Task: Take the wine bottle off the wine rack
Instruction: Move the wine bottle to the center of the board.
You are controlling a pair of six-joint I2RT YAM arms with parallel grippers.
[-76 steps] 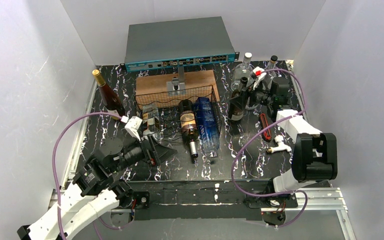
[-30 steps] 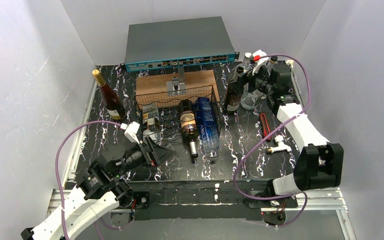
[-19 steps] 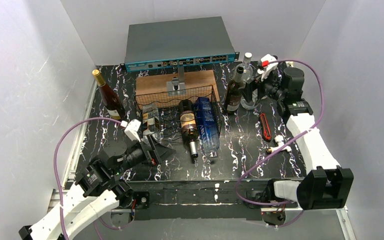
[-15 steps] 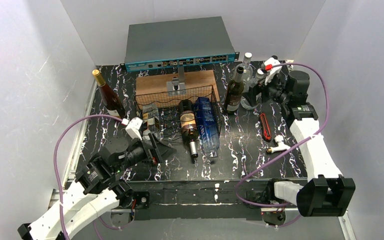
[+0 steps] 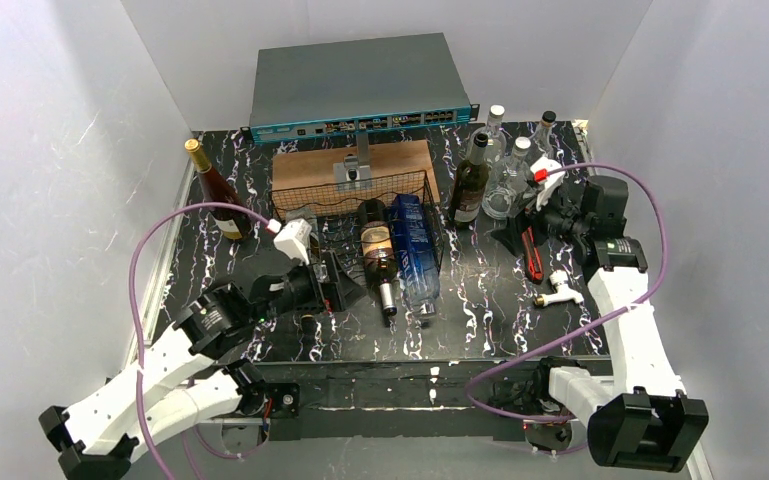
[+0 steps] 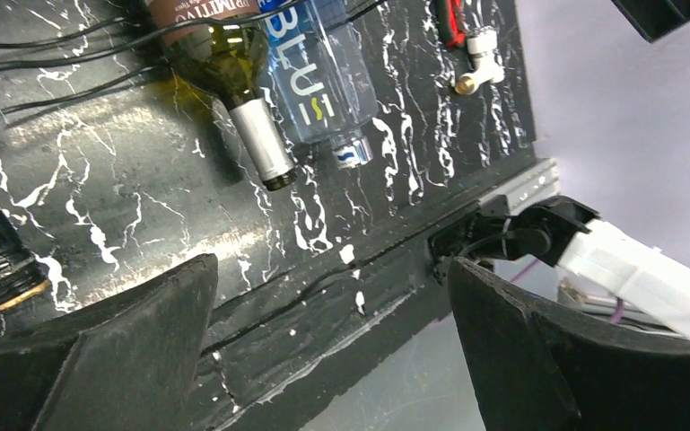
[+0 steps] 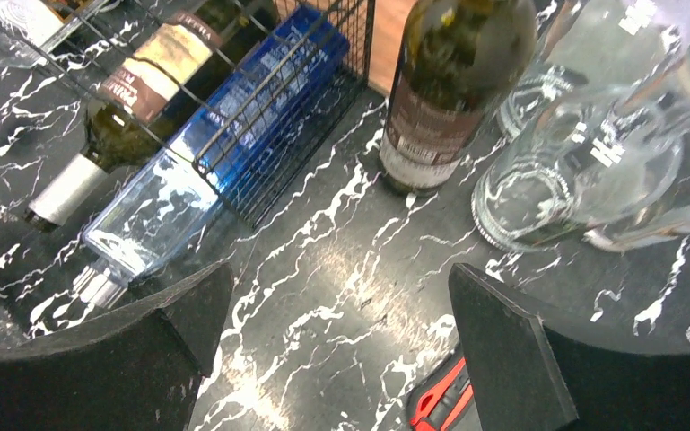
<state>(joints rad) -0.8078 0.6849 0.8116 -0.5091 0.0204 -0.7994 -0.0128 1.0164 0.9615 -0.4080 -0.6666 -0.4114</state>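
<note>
The black wire wine rack stands mid-table. In it lie a clear bottle, a dark wine bottle with a silver-foiled neck and a blue bottle. A dark green wine bottle stands upright on the table right of the rack; it also shows in the right wrist view. My left gripper is open and empty at the rack's front left, fingers wide apart. My right gripper is open and empty, just in front of the green bottle.
Clear glass bottles stand behind the green bottle. A red-and-black tool and a white fitting lie at the right. A brown gold-capped bottle stands at the left. A wooden board and a network switch sit behind the rack.
My right gripper carried the green bottle a little to the back left, stood it upright, let go and drew back. My left gripper moved right toward the rack's front.
</note>
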